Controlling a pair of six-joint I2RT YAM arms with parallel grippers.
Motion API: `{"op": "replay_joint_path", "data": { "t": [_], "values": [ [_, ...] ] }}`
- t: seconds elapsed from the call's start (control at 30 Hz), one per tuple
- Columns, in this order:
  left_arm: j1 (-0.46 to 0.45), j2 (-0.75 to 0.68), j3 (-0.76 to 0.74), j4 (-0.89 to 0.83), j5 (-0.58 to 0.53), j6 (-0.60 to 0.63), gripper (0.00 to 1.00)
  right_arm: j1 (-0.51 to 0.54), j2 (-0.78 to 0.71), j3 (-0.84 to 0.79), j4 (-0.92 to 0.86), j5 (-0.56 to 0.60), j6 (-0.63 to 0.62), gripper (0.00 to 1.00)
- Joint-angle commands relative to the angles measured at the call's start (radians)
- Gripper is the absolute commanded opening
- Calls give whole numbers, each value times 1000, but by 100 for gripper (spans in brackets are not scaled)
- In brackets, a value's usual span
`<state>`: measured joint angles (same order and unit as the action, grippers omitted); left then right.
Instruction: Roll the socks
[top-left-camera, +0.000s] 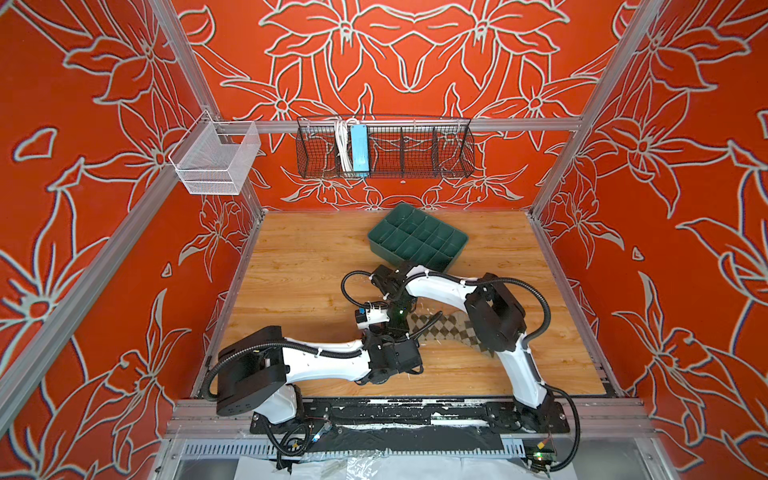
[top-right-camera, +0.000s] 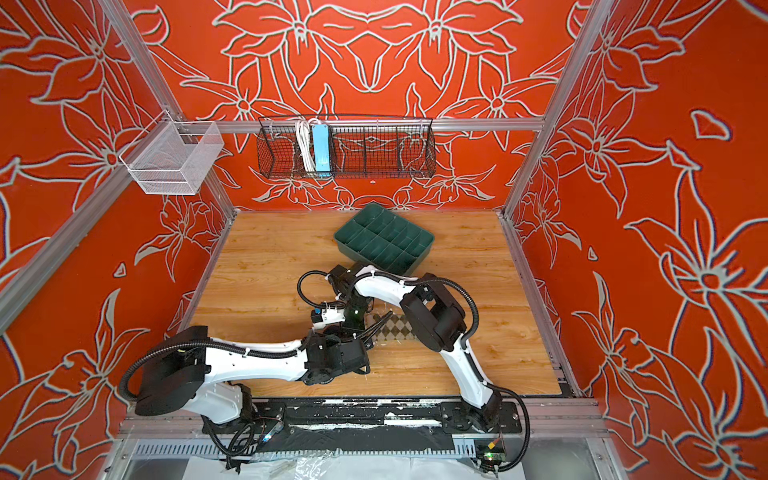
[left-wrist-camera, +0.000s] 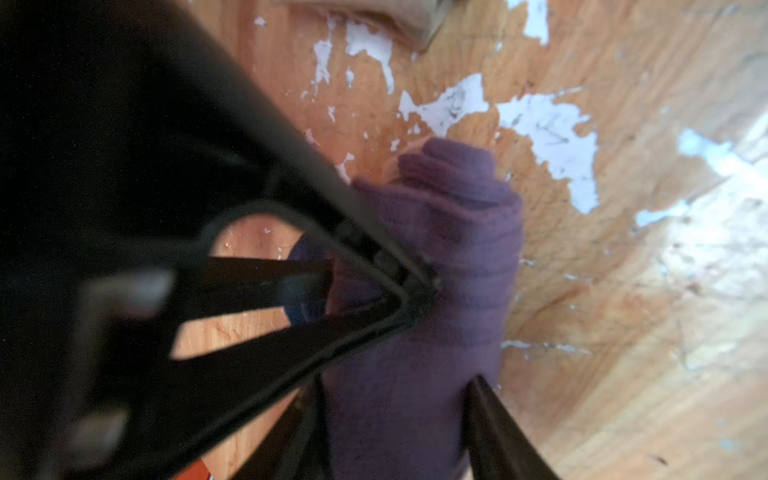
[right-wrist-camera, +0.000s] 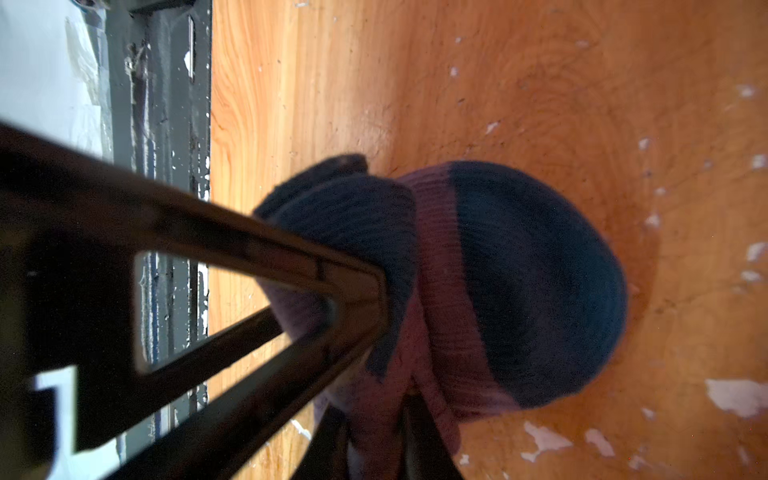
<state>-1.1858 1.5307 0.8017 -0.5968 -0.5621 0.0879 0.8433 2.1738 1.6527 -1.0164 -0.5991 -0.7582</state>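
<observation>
The left arm (top-left-camera: 324, 361), nearest the top views, is reaching across the front of the table (top-left-camera: 299, 266). It is meeting the right arm mid-table, where both are hiding the purple sock (left-wrist-camera: 436, 249). The green divided tray (top-left-camera: 417, 241) is sitting well apart at the far side. The argyle sock (top-left-camera: 440, 328) is lying flat just right of the wrists.

The left hand (left-wrist-camera: 446, 336) is standing half-open with its jaws flanking the purple roll, which is stretching lengthwise away from it. Whether it is truly gripping I cannot tell. The right hand (right-wrist-camera: 392, 353) is pinching the roll's loose end nearly closed. Bare table is lying open to the left.
</observation>
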Motion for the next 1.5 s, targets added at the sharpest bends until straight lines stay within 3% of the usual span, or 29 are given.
{"op": "replay_joint_path", "data": {
  "t": [0.0,0.13,0.23,0.47,0.6,0.67,0.8,0.87,1.0,1.1,1.27,1.37,1.47],
  "values": [
    [-1,47,14,13,45,40,41,-28,-21,-70,100,38,7,21],
    [9,70,-2,96,94,116,12,-65,-107,-152,198,3,56,25],
    [23,87,-24,176,136,189,2,-92,-185,-222,261,-8,89,27],
    [115,76,-86,294,279,419,0,-174,-375,-378,387,-22,191,37],
    [231,11,-79,236,481,530,0,-243,-520,-480,506,-11,294,39],
    [291,-23,-82,207,593,610,0,-285,-612,-539,587,42,367,39],
    [382,-25,-55,154,702,695,0,-344,-799,-649,696,160,454,43],
    [421,0,-21,103,754,740,0,-346,-910,-703,720,206,443,47],
    [482,80,78,-11,855,779,0,-338,-1089,-801,705,184,346,50],
    [522,136,149,-73,918,778,0,-273,-1223,-863,678,263,261,50],
    [555,191,209,-134,947,788,0,1,-1419,-1016,684,413,-58,57],
    [569,220,244,-169,971,790,0,134,-1382,-1058,711,510,-156,58],
    [584,249,277,-203,982,792,0,243,-1228,-1062,806,635,-232,60]
  ]
}}
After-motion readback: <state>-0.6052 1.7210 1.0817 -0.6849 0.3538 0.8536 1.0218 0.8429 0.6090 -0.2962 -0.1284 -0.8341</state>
